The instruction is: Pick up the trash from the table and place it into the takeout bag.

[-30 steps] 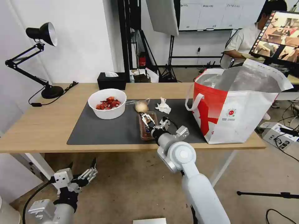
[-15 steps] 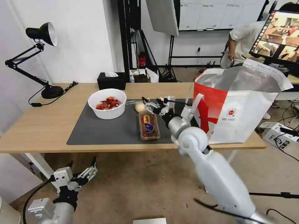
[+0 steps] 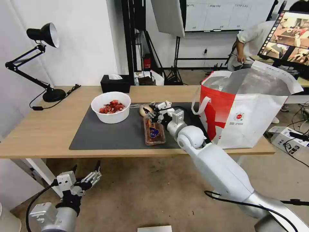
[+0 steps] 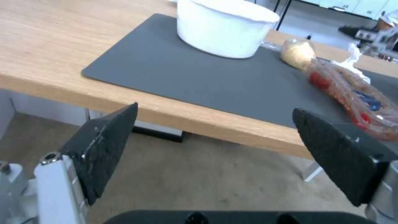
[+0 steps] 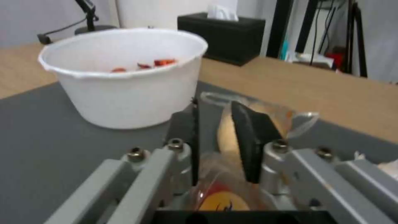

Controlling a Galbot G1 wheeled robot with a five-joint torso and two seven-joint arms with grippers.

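Right claw (image 3: 148,112): out over the dark mat, at the far end of the clear tray; fingers (image 5: 248,140) narrowed to a slim gap, nothing pinched that I can make out (clear plastic sits right under them).
Nearest target: the clear bag with the yellowish lump (image 5: 226,130), dead ahead between the fingertips, just beyond the tray.
Tray (image 3: 154,130): long axis running from table edge toward the far side, right below the wrist.
Bowl (image 3: 111,107): off to the claw's left, apart.
Takeout bag (image 3: 244,112): on the table (image 3: 42,129), right of the arm.
Left claw (image 3: 84,177): parked low below the table edge, spread wide, far from everything; the right arm is clearly nearer.
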